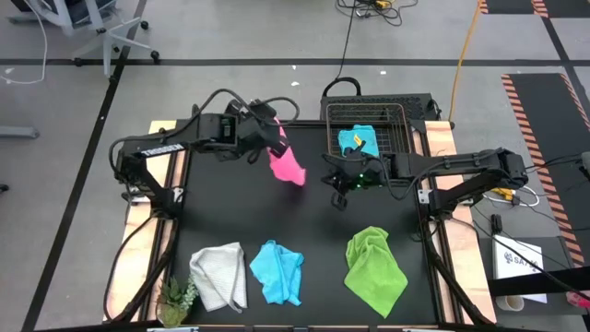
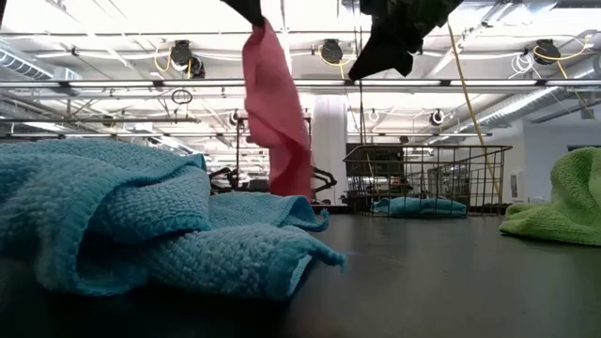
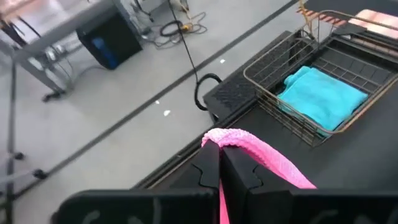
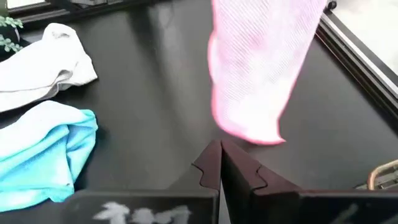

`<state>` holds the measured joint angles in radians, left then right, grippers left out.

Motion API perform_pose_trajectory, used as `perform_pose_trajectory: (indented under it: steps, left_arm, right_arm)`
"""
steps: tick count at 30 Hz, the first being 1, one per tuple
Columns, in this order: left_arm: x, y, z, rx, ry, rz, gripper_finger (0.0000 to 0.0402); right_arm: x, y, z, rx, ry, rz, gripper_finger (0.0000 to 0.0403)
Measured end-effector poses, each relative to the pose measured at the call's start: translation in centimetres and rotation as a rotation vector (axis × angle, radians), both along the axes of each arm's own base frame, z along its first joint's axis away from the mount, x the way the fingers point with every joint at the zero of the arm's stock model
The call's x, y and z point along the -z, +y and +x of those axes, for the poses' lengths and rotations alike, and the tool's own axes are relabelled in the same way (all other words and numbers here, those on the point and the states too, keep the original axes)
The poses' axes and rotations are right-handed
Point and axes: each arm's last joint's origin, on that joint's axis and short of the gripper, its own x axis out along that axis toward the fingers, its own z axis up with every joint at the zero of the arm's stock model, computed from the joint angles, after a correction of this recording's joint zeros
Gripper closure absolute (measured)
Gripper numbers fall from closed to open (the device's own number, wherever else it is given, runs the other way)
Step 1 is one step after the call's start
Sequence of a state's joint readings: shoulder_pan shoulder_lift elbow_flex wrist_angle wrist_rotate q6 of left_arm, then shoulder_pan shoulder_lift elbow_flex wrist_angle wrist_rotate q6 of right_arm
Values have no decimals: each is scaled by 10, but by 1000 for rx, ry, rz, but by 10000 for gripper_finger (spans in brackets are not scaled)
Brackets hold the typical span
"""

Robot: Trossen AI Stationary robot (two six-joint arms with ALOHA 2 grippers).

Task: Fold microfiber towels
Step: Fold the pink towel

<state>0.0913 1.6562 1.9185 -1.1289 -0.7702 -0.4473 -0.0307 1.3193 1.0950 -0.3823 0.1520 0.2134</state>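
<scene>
A pink towel (image 1: 288,164) hangs below my left gripper (image 3: 221,155), which is shut on it high over the table's far middle. In the low view the pink towel (image 2: 275,113) hangs long and narrow. My right gripper (image 4: 221,148) is shut on nothing, just to the right of the towel's lower end (image 4: 249,127) and pointing at it. A white-grey towel (image 1: 219,275), a light blue towel (image 1: 277,272) and a lime green towel (image 1: 375,267) lie crumpled along the near edge. Another light blue towel (image 1: 358,140) lies in the wire basket (image 1: 398,118). My left gripper pinches the pink towel's top end (image 3: 229,138) between its two fingers, coming at it slanting down from the table's left. A bunched fold bulges over the fingertips. The cloth hangs slack below; I cannot tell whether its lower end (image 2: 291,188) touches the table.
A small green plant (image 1: 175,300) stands at the near left corner. The wire basket stands at the far right, close behind my right arm. Bare black tabletop (image 1: 304,217) lies between the hanging towel and the row of towels.
</scene>
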Motion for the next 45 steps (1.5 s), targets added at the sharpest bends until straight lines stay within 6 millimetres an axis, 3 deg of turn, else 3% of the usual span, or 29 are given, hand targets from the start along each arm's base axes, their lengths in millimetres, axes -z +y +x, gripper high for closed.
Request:
perform_pose_trajectory:
  steps: [5, 12, 27, 37, 45]
  left_arm:
    - [4, 6, 7, 10, -14, -24, 400]
    - [12, 15, 21, 37, -14, -31, 400]
    - [14, 18, 36, 111, -61, -39, 399]
    - [11, 20, 57, 206, -160, 13, 394]
    - [14, 20, 62, 258, -146, 15, 396]
  right_arm:
    - [0, 0, 6, 1, -110, -1, 403]
    - [22, 1, 10, -46, -332, 18, 403]
    - [70, 2, -6, 29, -252, 135, 403]
    - [53, 1, 0, 11, -481, 129, 403]
    - [57, 3, -1, -55, -409, 1, 377]
